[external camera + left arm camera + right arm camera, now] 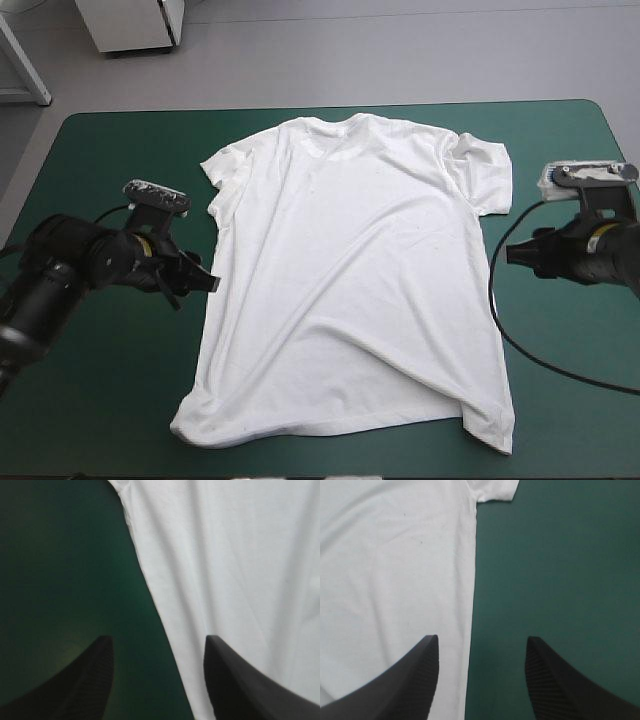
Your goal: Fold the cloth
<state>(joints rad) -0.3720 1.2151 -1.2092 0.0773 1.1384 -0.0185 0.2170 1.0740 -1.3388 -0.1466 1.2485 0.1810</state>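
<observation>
1. Left gripper (pixel 158 639): the two black fingers stand wide apart and hold nothing. One finger (pixel 240 680) is over the T-shirt (pixel 235 555) and the other is over the bare teal-green cover (pixel 60 570). The T-shirt's side edge runs between them.
2. Right gripper (pixel 481 637): the fingers are likewise wide apart and empty (a mirror of item 1). The opposite side edge of the T-shirt passes between them, with one finger over white fabric and the other over the cover. Whether any finger touches the fabric cannot be told.
3. Arms: in the high view the left arm (pixel 60 270) comes in from the table's left side and the right arm (pixel 600 250) from its right side. Each gripper points inward, about halfway along the T-shirt's body.
4. T-shirt: it lies spread flat in the middle of the table, with the collar (pixel 330 128) toward the far edge and the hem (pixel 340 425) toward the near edge. The right sleeve (pixel 487 170) is a little rumpled, and long shallow creases cross the body.
</observation>
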